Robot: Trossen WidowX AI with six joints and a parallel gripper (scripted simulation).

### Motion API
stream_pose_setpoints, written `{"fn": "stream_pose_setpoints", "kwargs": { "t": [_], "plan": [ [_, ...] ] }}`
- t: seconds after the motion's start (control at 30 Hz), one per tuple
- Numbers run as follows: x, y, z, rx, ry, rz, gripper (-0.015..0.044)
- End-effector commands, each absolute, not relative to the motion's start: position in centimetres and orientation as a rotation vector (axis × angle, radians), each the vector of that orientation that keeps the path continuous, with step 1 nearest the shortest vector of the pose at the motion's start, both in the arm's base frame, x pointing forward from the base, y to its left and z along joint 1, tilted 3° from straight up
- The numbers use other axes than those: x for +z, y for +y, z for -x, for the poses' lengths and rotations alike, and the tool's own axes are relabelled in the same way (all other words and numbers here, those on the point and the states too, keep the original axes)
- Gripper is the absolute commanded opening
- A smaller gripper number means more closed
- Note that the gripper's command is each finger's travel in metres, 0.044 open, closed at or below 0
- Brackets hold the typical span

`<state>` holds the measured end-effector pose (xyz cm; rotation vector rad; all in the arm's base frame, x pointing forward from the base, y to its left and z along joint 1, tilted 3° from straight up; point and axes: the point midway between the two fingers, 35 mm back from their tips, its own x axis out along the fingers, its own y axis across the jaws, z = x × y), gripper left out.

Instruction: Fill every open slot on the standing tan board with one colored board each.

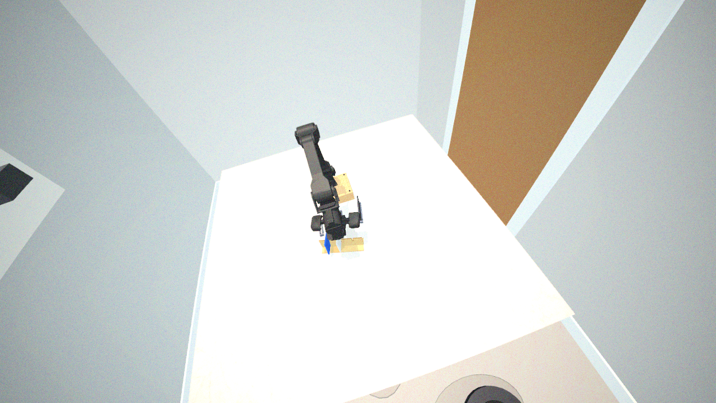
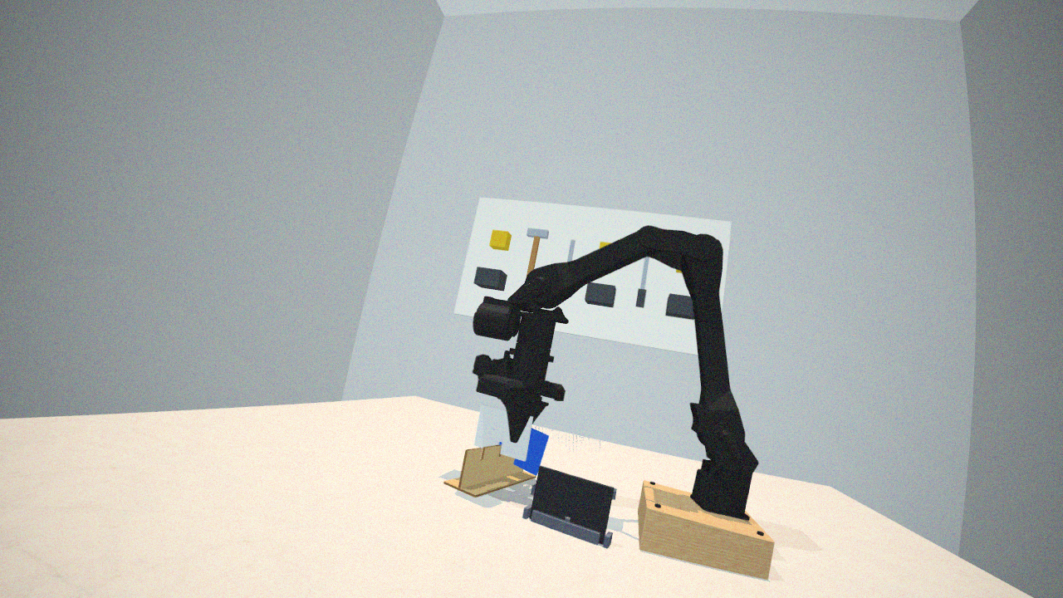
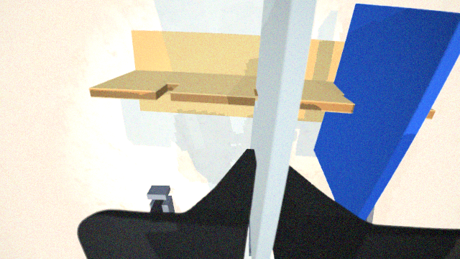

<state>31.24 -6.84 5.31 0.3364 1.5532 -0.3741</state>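
Your black claw (image 2: 515, 438) (image 3: 257, 157) pinches the pale blue-grey flat board (image 2: 487, 425) (image 3: 276, 108), upright and crosswise over the standing tan slotted board (image 1: 353, 244) (image 2: 480, 468) (image 3: 212, 86). Beside it stands the blue flat board (image 1: 327, 244) (image 2: 531, 451) (image 3: 384, 93); an open slot lies on the other side, above the pale tabletop (image 1: 380, 310) (image 2: 260, 505) (image 3: 43, 144).

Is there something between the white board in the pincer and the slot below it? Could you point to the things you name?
Nothing visible stands between the white board (image 2: 490, 429) (image 3: 282, 90) and the tan board (image 2: 479, 468) (image 3: 212, 84) under it. The blue board (image 1: 327, 244) (image 2: 538, 452) (image 3: 381, 90) stands beside that path.
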Motion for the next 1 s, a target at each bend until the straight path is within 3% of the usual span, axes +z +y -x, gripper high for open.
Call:
{"fn": "stream_pose_setpoints", "kwargs": {
  "t": [0.0,0.97],
  "plan": [
    [5.0,-6.9,-31.2,-0.376,1.556,-0.335,0.0],
    [3.4,-6.9,-31.2,-0.376,1.556,-0.335,0.0]
  ]
}}
